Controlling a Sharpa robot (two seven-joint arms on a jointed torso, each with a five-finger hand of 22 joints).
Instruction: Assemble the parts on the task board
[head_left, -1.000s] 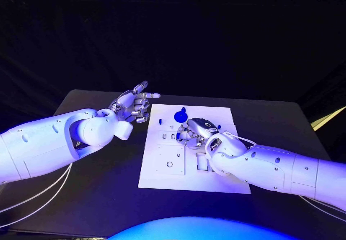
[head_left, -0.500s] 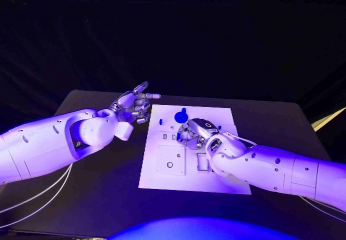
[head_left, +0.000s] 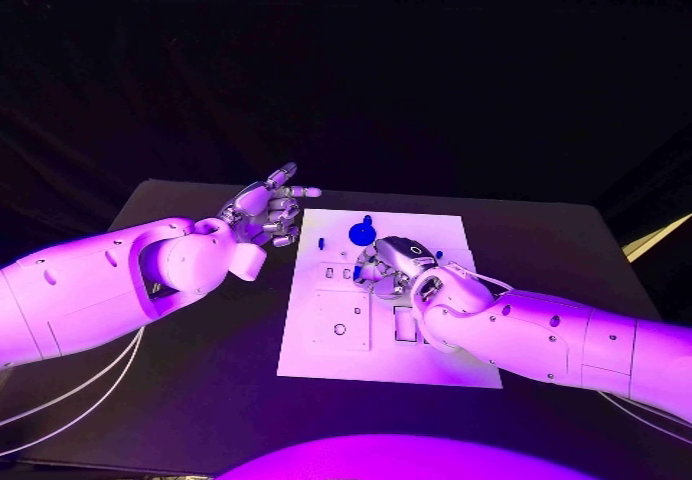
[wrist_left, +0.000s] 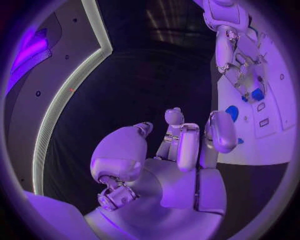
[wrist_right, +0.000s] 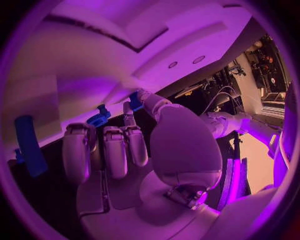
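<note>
The white task board (head_left: 335, 345) lies in the middle of the black table. My right hand (head_left: 389, 264) rests low on the board's middle, fingers curled down, and pinches a small blue part (wrist_right: 134, 101) between thumb and a fingertip; that part (wrist_left: 257, 94) also shows under the right hand (wrist_left: 236, 70) in the left wrist view. A round blue part (head_left: 361, 234) stands on the board just beyond this hand, with a tiny blue piece (head_left: 320, 242) to its left. My left hand (head_left: 268, 210) hovers beside the board's far left corner, some fingers (wrist_left: 187, 146) curled and holding nothing.
The board has several small slots and recessed outlines (head_left: 340, 329) on its near half. A long blue piece (wrist_right: 29, 145) shows at the side of the right wrist view. Bare black table (head_left: 216, 360) surrounds the board.
</note>
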